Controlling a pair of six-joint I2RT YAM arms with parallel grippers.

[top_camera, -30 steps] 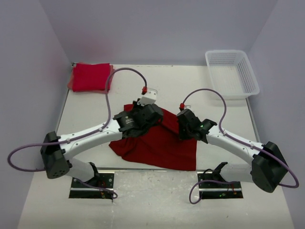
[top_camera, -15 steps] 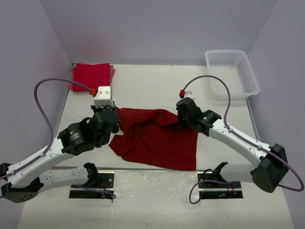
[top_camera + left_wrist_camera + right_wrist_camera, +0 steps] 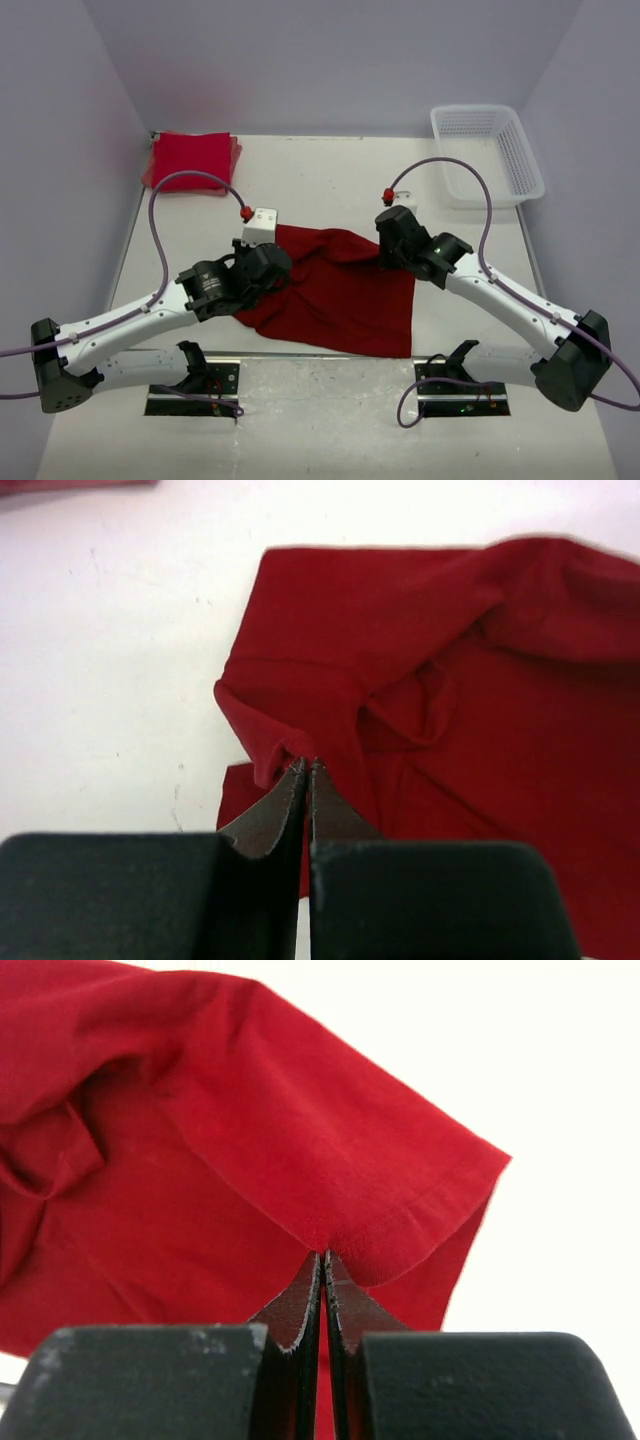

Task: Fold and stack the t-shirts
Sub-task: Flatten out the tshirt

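A dark crimson t-shirt [image 3: 345, 295] lies crumpled and partly spread near the table's front middle. My left gripper [image 3: 278, 280] is at its left edge, jaws shut, with a raised fold of the t-shirt [image 3: 450, 670] pinched at the tips [image 3: 307, 766]. My right gripper [image 3: 386, 258] is at the upper right corner, shut on a hemmed sleeve edge of the t-shirt [image 3: 250, 1140], which is drawn up to the tips [image 3: 324, 1256]. Folded bright red t-shirts [image 3: 192, 160] sit stacked at the back left corner.
A white lattice basket [image 3: 522, 170] stands at the back right. Purple cables loop above both arms. The arm bases [image 3: 195, 385] are bolted along the near edge. Walls close off the table's left, back and right.
My left gripper swung from over the shirt's top middle out to the left, then came in to the shirt's left edge. The right gripper shifted slightly back, and the shirt's top edge spread wider.
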